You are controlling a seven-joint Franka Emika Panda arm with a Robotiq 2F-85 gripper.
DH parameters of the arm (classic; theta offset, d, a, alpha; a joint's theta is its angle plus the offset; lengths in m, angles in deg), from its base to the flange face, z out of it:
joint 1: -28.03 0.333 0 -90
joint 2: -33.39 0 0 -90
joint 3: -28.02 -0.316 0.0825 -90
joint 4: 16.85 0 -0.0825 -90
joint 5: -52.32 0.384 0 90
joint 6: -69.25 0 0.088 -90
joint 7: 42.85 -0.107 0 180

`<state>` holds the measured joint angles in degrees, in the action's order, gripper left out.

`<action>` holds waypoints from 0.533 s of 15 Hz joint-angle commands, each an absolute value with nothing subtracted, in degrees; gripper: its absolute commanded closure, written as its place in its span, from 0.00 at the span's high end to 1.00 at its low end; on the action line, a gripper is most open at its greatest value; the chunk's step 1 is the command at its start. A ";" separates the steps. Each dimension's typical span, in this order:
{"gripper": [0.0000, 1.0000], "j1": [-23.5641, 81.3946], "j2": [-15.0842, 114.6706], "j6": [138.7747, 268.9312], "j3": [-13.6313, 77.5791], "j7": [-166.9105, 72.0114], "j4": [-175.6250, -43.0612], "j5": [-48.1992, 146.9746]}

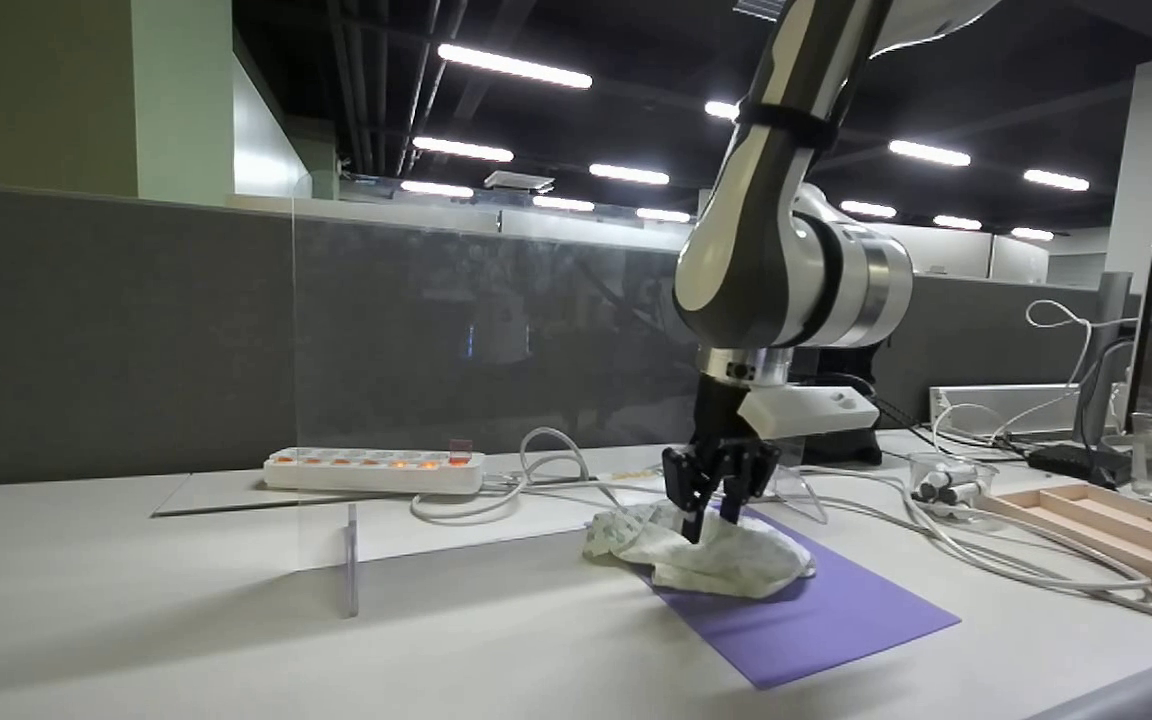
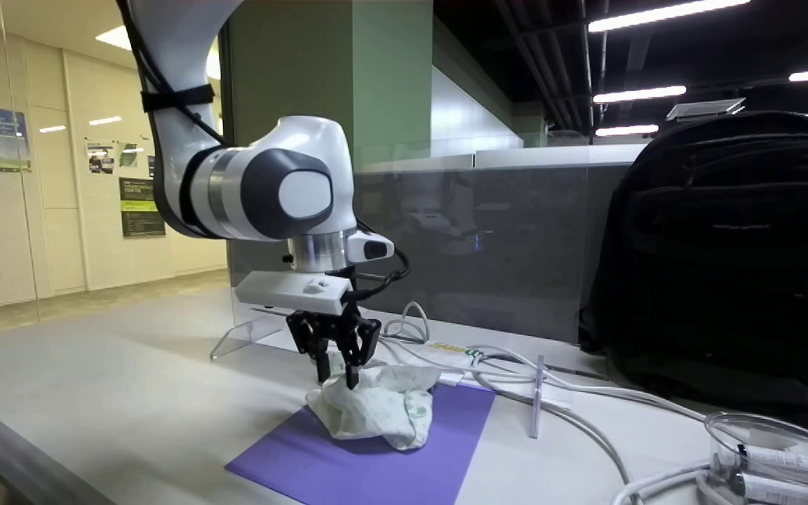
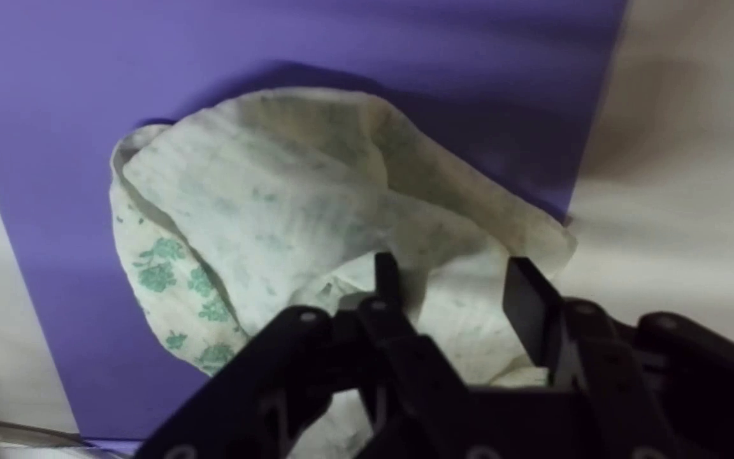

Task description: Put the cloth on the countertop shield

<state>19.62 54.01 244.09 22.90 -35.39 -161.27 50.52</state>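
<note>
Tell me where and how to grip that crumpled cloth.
Pinch the cloth by the bunched folds at the claw, coming from above. It lies crumpled, mostly on the purple sheet, so those raised folds likely give the best bite; the claw points down, open, with cloth showing between its fingers.
</note>
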 commanded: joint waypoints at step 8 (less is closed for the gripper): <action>0.00 12.96 50.79 240.71 14.80 -30.95 -161.61 55.98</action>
